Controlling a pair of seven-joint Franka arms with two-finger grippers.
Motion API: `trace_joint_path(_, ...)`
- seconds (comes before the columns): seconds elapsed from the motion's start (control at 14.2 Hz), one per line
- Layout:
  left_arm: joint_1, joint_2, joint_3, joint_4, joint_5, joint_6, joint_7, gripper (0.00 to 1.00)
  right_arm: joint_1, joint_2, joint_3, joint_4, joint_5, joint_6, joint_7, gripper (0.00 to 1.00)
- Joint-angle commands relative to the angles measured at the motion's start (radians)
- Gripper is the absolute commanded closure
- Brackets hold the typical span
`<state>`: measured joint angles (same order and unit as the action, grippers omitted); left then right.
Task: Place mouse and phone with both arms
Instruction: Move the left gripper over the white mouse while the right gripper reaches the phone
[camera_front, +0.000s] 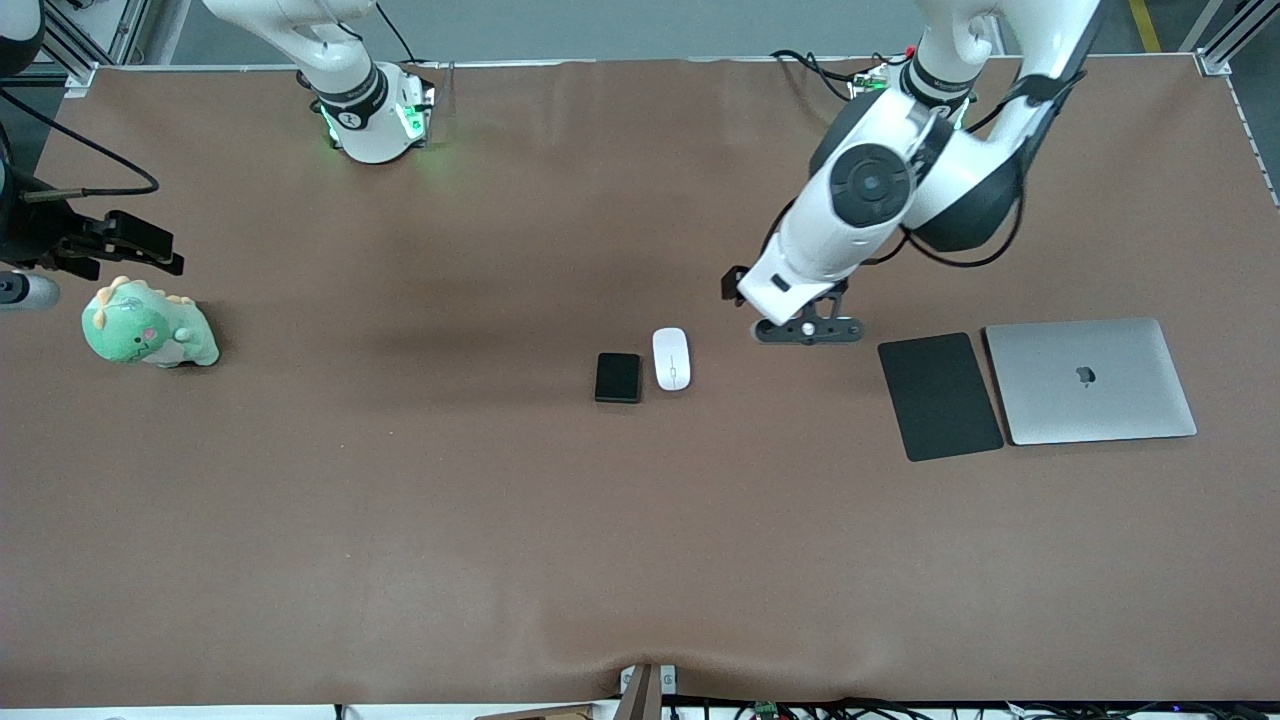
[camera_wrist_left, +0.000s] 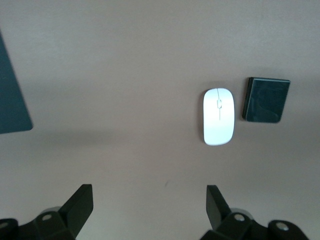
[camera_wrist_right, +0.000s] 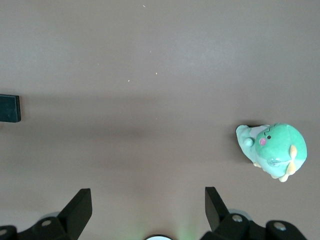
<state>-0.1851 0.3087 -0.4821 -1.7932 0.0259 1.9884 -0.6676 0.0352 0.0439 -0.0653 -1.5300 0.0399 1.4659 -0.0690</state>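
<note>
— What does the setting show?
— A wide table (camera_front: 400, 520) covered in a brown mat fills the scene, its surface faintly rippled along the edge nearest the front camera.

— And around it?
— Aluminium frame posts (camera_front: 1215, 50) stand at the corners by the bases' edge, with grey floor (camera_front: 600, 25) above and a yellow floor stripe (camera_front: 1143, 22) at one corner. Cables (camera_front: 900, 710) run along the near edge. Soft shadows band the mat under even overhead light.
</note>
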Motion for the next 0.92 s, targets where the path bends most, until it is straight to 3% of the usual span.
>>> trace_joint_path(0.0, -0.052, 0.088, -0.003, 0.011, 0.078, 0.082, -0.119, 0.0, -0.003, -0.004, 0.002, -0.001, 0.014, 0.011, -0.022, 0.0)
trace_joint_path(0.42, -0.109, 0.24, 0.003, 0.011, 0.095, 0.274, -0.225, 0.0, -0.018, -0.009, -0.001, -0.018, 0.009, 0.013, -0.053, 0.0)
trace_joint_path(0.85, -0.131, 0.362, 0.007, 0.02, 0.241, 0.397, -0.368, 0.0, 0.026, 0.004, 0.004, -0.016, 0.018, 0.033, -0.045, 0.0)
